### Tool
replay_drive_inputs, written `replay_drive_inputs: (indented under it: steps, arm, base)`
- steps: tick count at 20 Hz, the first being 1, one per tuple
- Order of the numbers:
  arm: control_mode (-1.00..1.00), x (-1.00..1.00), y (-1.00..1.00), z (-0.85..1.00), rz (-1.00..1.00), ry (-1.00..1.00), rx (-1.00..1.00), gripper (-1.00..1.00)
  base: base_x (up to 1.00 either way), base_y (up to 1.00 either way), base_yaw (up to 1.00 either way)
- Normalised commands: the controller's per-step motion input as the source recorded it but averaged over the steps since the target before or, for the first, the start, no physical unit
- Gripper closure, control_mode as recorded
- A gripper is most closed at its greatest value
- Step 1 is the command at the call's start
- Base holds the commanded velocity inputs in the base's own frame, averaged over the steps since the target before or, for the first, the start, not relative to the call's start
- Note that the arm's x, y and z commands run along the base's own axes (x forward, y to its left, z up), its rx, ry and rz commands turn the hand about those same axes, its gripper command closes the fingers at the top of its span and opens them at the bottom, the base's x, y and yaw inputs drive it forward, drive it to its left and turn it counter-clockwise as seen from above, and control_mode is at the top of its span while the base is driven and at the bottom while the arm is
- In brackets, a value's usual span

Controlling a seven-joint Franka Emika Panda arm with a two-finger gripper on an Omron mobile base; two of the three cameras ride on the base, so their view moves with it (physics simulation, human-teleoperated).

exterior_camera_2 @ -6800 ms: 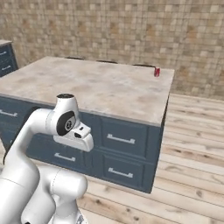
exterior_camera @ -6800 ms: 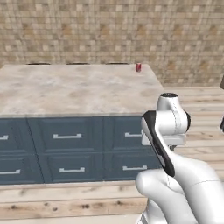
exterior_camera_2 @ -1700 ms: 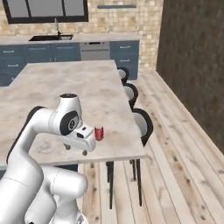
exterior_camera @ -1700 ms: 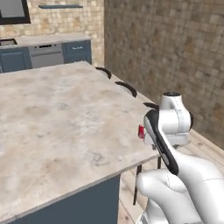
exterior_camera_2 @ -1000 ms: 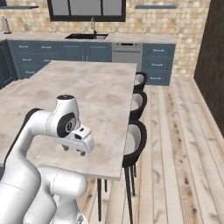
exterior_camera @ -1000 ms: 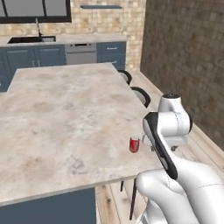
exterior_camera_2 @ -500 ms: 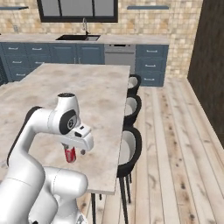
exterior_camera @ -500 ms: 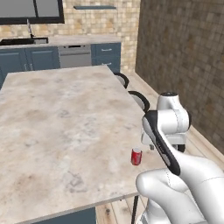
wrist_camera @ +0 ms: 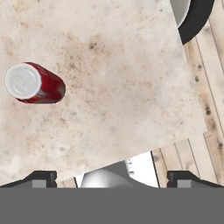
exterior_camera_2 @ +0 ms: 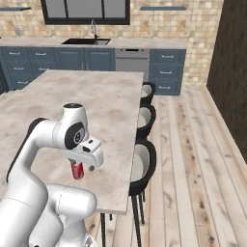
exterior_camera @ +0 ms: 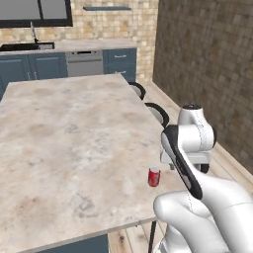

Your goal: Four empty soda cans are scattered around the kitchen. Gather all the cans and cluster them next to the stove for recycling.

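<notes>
One red can [exterior_camera: 154,176] with a silvery top stands upright on the marble island counter [exterior_camera: 74,128], close to its near right corner. In the right base view the can [exterior_camera_2: 77,171] sits just below my hand, partly covered by it. My gripper [exterior_camera_2: 82,165] hangs above the counter and points down at it. Seen from the hand, the can [wrist_camera: 33,83] lies off to the upper left, well outside the fingertips [wrist_camera: 41,177]. The gripper [wrist_camera: 112,177] is open wide, with nothing between its fingers. The stove is out of view.
Three black bar stools [exterior_camera_2: 144,164] line the island's right edge, over the wooden floor [exterior_camera_2: 193,159]. The counter's corner [wrist_camera: 199,129] is close to the gripper. Dark blue cabinets and a sink [exterior_camera_2: 86,41] run along the back wall. A dark wall [exterior_camera: 207,64] stands to the right.
The base has driven around the island, so the whole scene has shifted. The red can now stands nearer the arm, under the hand. The gripper has stayed open.
</notes>
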Motion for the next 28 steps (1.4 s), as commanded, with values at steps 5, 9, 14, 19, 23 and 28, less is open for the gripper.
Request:
replay_drive_inputs:
  steps: [5,9,14,19,23,28]
  arm:
    - [-1.00,0.00,0.00,0.00,0.00,0.00,0.00,-1.00]
    - [-1.00,0.00,0.35,0.07,0.01,-0.17,-0.08,-1.00]
    - [-1.00,-0.10,0.44,0.46,0.14,-0.28,-0.29,-1.00]
    - [-1.00,-0.06,0.01,0.17,0.00,-0.02,-0.06,-1.00]
    - [-1.00,0.00,-0.24,0.29,0.01,0.00,0.11,-1.00]
    - [-1.00,0.05,-0.40,0.44,0.00,0.05,0.21,-1.00]
  base:
    - [0.00,0.00,0.00]
    - [0.00,0.00,0.00]
    - [0.00,0.00,0.00]
    - [0.00,0.00,0.00]
    - [0.00,0.00,0.00]
    - [0.00,0.00,0.00]
